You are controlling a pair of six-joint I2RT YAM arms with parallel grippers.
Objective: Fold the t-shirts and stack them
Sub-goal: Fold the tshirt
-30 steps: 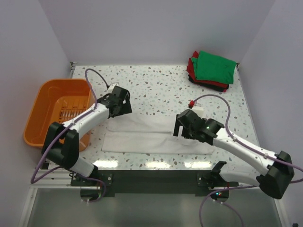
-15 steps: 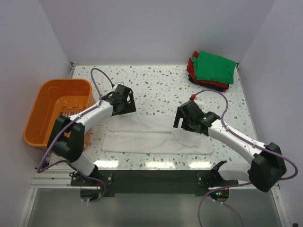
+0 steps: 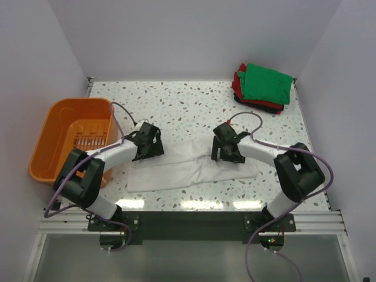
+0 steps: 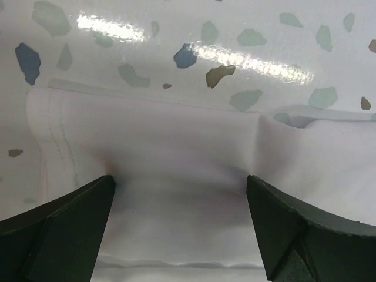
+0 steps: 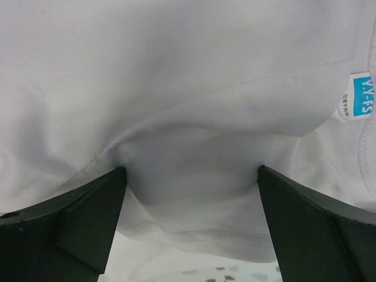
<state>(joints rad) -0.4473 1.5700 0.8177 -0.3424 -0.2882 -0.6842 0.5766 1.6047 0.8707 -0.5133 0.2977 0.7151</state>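
Orange plastic basket (image 3: 61, 114) on our left. Left gripper (image 3: 150, 151), fingers spread, presses on the off-white cloth t-shirt (image 3: 176, 171) lying on the speckled table (image 3: 188, 106). Right gripper (image 3: 225, 154), also spread, straddles bunched cloth by the light-blue neck label (image 5: 359, 101). Back right, we see stacked green, red and dark t-shirts (image 3: 267, 85).

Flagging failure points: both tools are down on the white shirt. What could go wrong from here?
The off-white t-shirt bunches between the open fingers of the left tool and the right tool; closing may pinch extra layers or slip off. Its right half lies skewed, so the fold may end crooked.
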